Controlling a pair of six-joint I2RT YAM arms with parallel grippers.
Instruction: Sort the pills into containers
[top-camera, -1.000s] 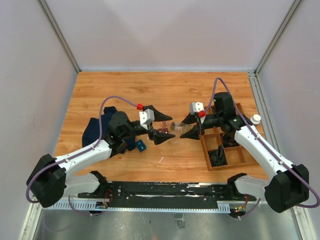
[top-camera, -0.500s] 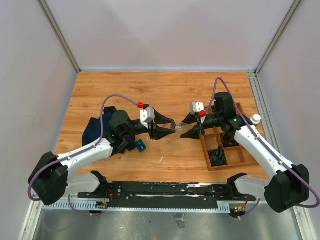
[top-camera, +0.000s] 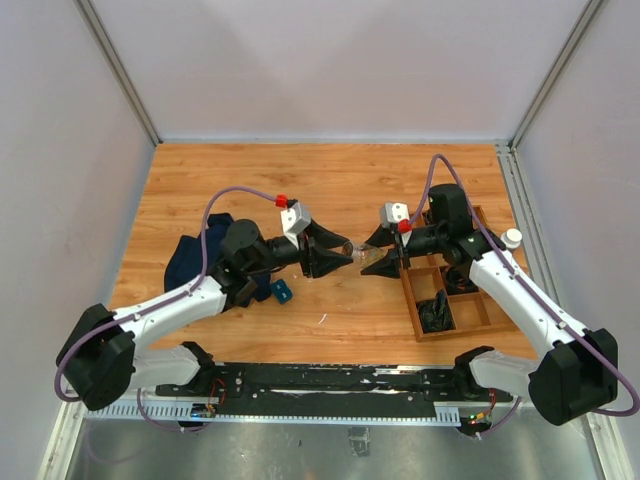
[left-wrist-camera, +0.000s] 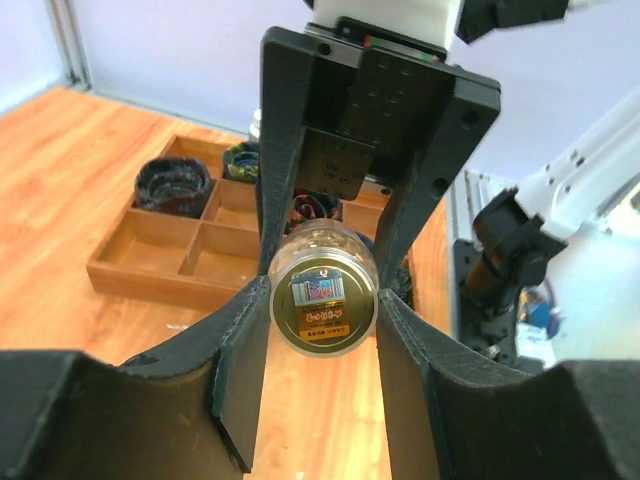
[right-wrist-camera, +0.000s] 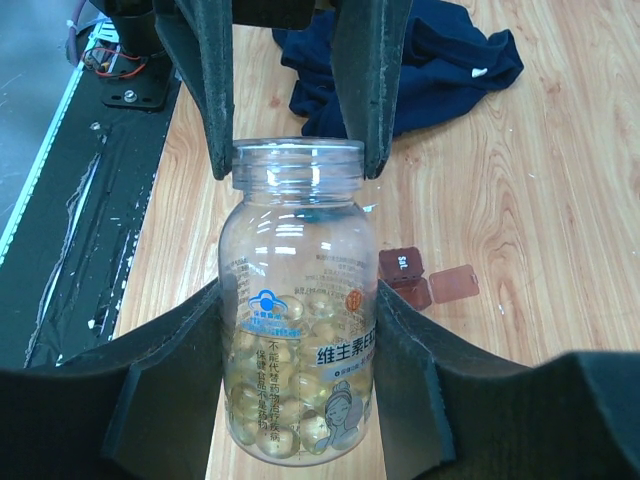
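Gripping the bottle (right-wrist-camera: 295, 220) from both ends, what are the arms doing? (Mia)

Judging by the pose, they are working at its mouth so the pills (right-wrist-camera: 290, 410) can be tipped out. The right gripper (right-wrist-camera: 300, 300) is pinching the clear body and bracing it in the air. The left gripper (left-wrist-camera: 325, 308) is pressing its jaws against the neck from either side. (Tom)

Which way is it pointing? (Mia)

It is lying level, its long axis running from one gripper to the other, mouth facing the left arm, base facing the right. The end toward the left wrist camera is showing gold with a small sticker. I cannot tell whether that is a seal. (Tom)

And the container (right-wrist-camera: 405, 272)? (Mia)

It is sitting flat on the table (right-wrist-camera: 540, 200), under the bottle's mouth end and a little to one side, with a lighter flap (right-wrist-camera: 452, 283) touching it. The dark blue cloth (right-wrist-camera: 430, 60) is lying farther off toward the left arm. I cannot make out the container's long axis. The wooden tray (top-camera: 410, 305) is lying beside the right arm. (Tom)
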